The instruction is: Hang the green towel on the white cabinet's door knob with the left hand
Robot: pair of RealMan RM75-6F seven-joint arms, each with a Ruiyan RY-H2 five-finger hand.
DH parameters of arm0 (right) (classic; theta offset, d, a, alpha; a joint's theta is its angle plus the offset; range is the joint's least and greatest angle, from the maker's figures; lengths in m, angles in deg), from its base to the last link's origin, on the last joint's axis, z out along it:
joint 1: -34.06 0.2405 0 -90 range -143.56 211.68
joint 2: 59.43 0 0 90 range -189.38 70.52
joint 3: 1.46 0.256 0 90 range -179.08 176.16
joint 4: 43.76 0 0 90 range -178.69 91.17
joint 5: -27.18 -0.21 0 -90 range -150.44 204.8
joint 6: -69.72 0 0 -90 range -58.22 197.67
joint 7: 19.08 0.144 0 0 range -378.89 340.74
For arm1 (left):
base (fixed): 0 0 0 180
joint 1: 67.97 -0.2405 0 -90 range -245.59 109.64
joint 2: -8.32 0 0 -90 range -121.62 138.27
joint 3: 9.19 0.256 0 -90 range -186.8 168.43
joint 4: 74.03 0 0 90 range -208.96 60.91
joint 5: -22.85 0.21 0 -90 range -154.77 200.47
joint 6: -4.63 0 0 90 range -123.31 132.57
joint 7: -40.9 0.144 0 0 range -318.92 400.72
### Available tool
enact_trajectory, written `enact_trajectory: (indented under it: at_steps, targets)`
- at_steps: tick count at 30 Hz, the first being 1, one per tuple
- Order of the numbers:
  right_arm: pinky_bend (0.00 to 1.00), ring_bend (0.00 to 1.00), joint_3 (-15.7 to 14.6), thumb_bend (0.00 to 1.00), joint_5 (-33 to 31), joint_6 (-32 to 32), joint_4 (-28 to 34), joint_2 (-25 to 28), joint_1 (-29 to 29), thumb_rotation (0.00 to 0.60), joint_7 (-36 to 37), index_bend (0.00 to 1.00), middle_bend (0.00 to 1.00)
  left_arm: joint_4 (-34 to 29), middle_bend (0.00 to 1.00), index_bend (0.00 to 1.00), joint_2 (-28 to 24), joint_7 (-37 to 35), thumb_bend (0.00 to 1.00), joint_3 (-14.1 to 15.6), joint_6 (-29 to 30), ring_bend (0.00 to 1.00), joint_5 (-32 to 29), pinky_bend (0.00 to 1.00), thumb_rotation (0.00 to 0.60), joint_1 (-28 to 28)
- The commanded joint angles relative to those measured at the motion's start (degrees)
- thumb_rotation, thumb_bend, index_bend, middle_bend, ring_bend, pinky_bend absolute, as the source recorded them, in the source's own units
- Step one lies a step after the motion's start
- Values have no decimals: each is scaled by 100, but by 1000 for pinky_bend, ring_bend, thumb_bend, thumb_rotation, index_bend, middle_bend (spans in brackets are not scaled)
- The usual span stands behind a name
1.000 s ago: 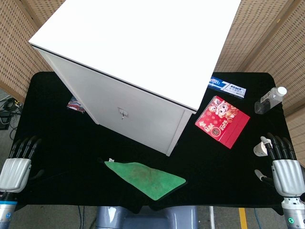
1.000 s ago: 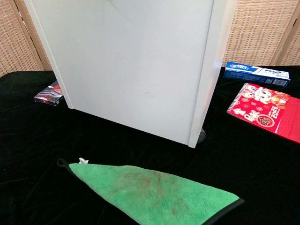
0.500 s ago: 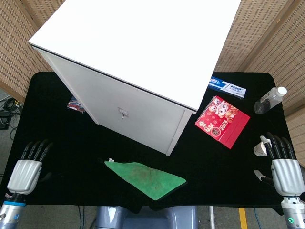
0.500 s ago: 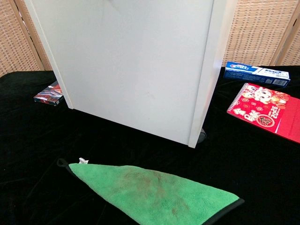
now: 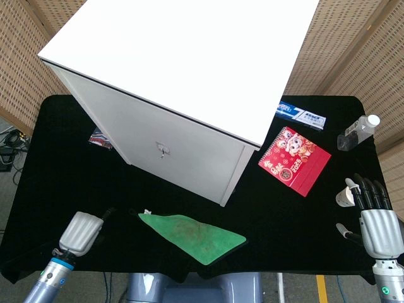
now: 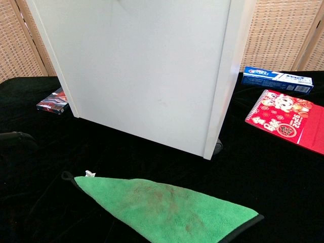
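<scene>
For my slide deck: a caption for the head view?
Left hand nears the green towel lying before the white cabinet.

We see a table [image 5: 57, 145] draped in black cloth, with perforated tan panels [image 5: 353, 44] standing behind it on both sides. Even, bright light falls across everything. At the left edge, grey floor [image 5: 7, 146] shows with some cables.

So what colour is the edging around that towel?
Black, around the green towel; clearest in the chest view.
</scene>
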Motion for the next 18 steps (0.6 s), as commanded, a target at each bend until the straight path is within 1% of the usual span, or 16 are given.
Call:
enact_trajectory:
  at_steps: [1, 4, 10, 18]
  targets:
    - [0, 0, 5, 87, 106, -137, 478, 205, -51, 600, -168, 0, 0, -256, 812, 180, 225, 640, 218, -119, -450, 710, -506, 650, 600, 342]
    - [0, 0, 18, 86, 80, -138, 498, 231, -56, 600, -120, 0, 0, -228, 818, 185, 512, 938, 220, -218, -596, 714, -790, 652, 600, 479]
    - [0, 0, 59, 86, 86, -206, 444, 247, -66, 600, 68, 0, 0, -177, 820, 242, 878, 1564, 234, -287, -704, 715, -1238, 653, 600, 699]
    - [0, 0, 70, 86, 46, -174, 436, 276, -64, 600, 166, 0, 0, -59, 820, 249, 1125, 1853, 236, -292, -685, 715, -1589, 653, 600, 896]
